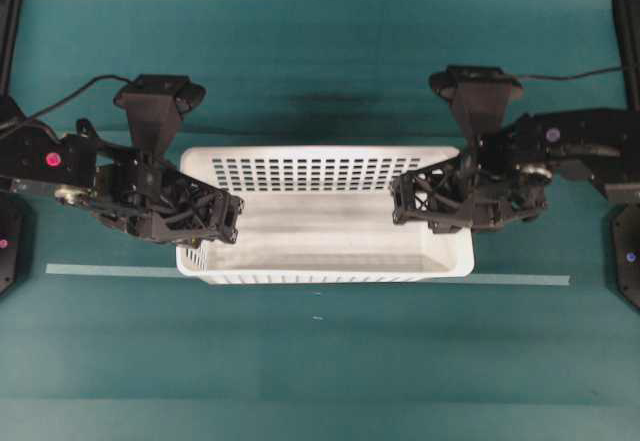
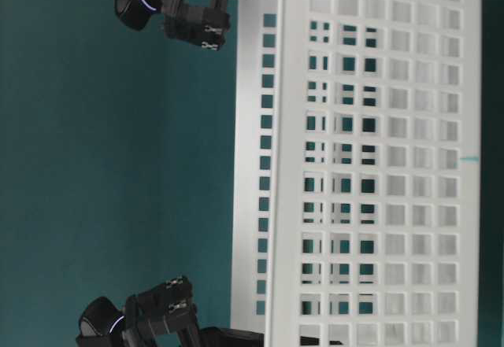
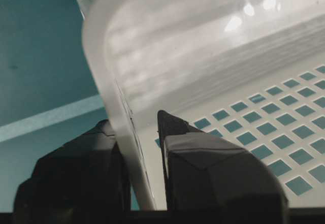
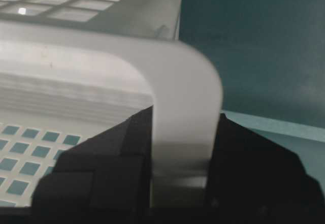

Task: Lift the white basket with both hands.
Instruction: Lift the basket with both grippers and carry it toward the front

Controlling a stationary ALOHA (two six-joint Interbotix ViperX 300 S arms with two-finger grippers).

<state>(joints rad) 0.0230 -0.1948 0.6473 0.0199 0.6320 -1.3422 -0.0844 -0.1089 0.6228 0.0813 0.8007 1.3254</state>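
The white basket [image 1: 330, 174] sits in the middle of the teal table, long side across the overhead view. It fills most of the right half of the table-level view [image 2: 378, 166]. My left gripper [image 1: 205, 223] straddles the basket's left end wall, one finger inside and one outside, and is shut on the rim [image 3: 101, 56]. My right gripper [image 1: 450, 201] straddles the right end wall in the same way. Its fingers [image 4: 101, 173] press both sides of the rim [image 4: 183, 82]. I cannot tell whether the basket's floor is off the table.
A pale tape strip [image 1: 110, 270] runs across the table under the basket's near edge. Black arm bases stand at the left edge [image 1: 8, 231] and right edge [image 1: 627, 251]. Open teal table lies in front of and behind the basket.
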